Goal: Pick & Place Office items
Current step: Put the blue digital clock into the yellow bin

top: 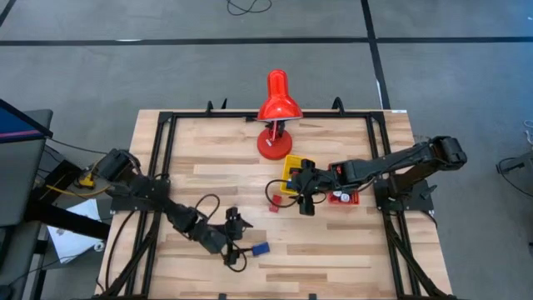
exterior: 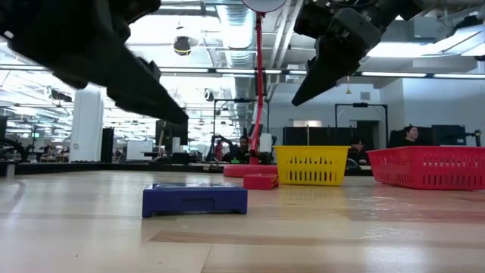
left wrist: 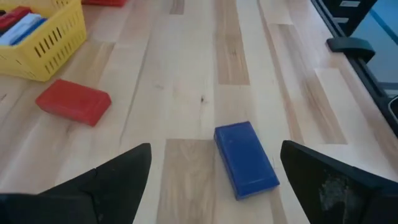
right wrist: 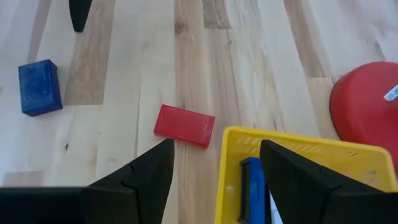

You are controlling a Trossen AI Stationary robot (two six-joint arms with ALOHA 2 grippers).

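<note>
Blue block [left wrist: 246, 159] lies just ahead of and below the open left hand's [left wrist: 214, 171] fingers.

A light wooden plank desk [top: 333, 250] edged by a black metal frame carries everything here. Directly on it lie a blue flat block [top: 260, 248] toward the near edge and a red flat block [top: 273, 208] just beside the yellow tray [top: 291, 164], with the two blocks well apart. A red tray [top: 346, 201] sits to the right of the yellow one, and the round base of a red desk lamp [top: 273, 147] rests near the far edge.
</note>
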